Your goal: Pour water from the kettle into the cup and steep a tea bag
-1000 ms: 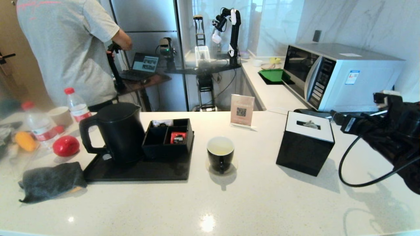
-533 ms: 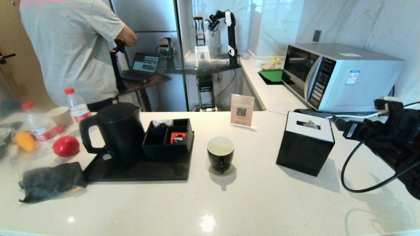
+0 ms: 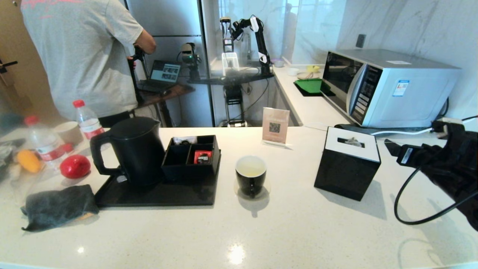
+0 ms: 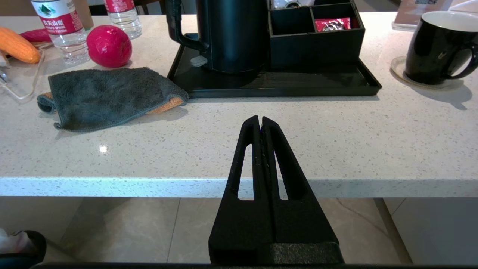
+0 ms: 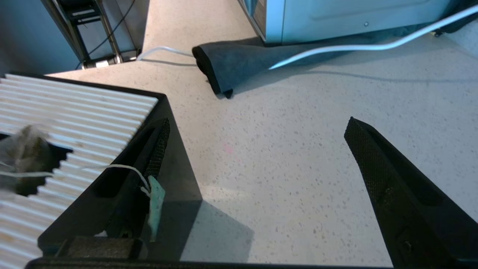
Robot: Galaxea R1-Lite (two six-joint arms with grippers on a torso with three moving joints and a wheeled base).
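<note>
My right gripper (image 5: 257, 123) hangs near the counter's (image 3: 298, 231) right edge, fingers spread wide and gripping nothing, just beside the black tissue box (image 3: 347, 170). The tea bag (image 5: 22, 153) lies on that box's ribbed white top, at the slot, not in the cup. Its string runs back to the small tag (image 5: 155, 201), which sits against one of my fingers; I cannot tell whether it clings there. The cup (image 3: 251, 175) stands on a clear coaster mid-counter, handle towards the front edge, easy to reach from either side. The kettle (image 3: 134, 149) stands on the black tray (image 3: 157, 196) towards the left edge, handle turned outward, which I judge suits my left arm. The left gripper (image 4: 260, 119) is parked off the front edge, pinched closed and empty. For writing: the bottle (image 4: 59, 30) carries a red label with Chinese characters, the standing card (image 3: 275, 126) a QR code, and the red packet (image 3: 202, 156) has print too small to read.
</note>
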